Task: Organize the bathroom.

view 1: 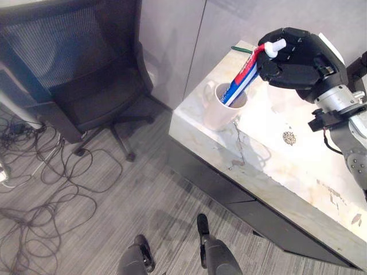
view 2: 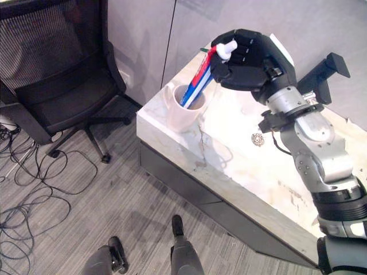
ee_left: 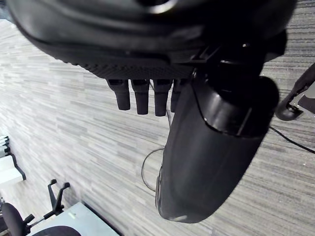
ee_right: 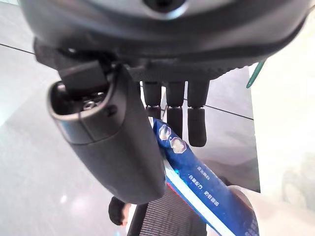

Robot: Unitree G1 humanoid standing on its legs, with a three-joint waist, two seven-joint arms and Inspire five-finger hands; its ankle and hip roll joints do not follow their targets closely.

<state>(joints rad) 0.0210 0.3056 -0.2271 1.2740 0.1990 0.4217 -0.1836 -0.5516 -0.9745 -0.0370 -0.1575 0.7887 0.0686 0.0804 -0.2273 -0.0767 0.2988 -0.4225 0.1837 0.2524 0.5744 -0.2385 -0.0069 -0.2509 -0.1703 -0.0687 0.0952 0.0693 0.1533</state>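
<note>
Gripping: right hand [view 2: 249, 60], upper right of the frame, fingers and thumb curled round the cap end of the toothpaste tube [view 2: 199, 77]
Toothpaste tube: red, white and blue, tilted, lower end sitting inside the white mug [view 2: 182, 112]
Mug: on the marble table [view 2: 287, 172], near its corner, handle facing the office chair [view 1: 74, 74]
Green toothbrush [view 1: 241, 50]: lying flat at the table's far edge, behind the mug
Left hand [ee_left: 147, 93]: over grey floor, fingers hanging relaxed, holding nothing
Floor: cables at the left
</note>
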